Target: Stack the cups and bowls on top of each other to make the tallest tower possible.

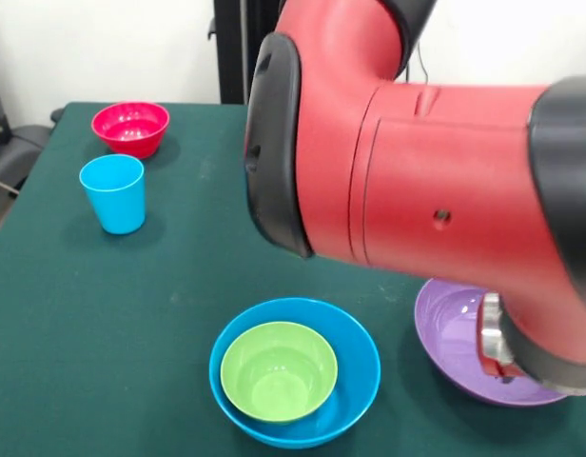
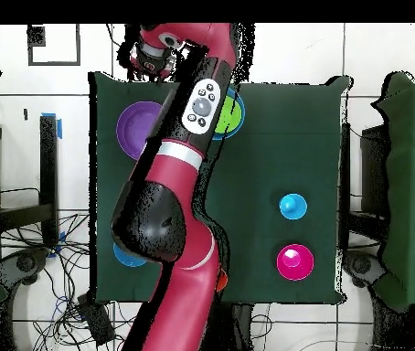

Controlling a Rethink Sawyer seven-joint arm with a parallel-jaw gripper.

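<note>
Arm [image 1: 417, 181] fills your front view; nothing stacked high yet.
Green bowl [image 1: 279, 369] sits nested in blue bowl [image 1: 355, 381], purple bowl [image 1: 445, 328] just beside it, partly under the arm. Blue cup [image 1: 113, 193] & pink bowl [image 1: 130, 128] stand near each other. Gripper [image 2: 149, 57] past the table [image 1: 103, 314] edge; can't tell its opening or any load.

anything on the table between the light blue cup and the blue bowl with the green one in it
Nothing: in the front view only bare green cloth lies between the light blue cup and the blue bowl holding the green bowl.
</note>
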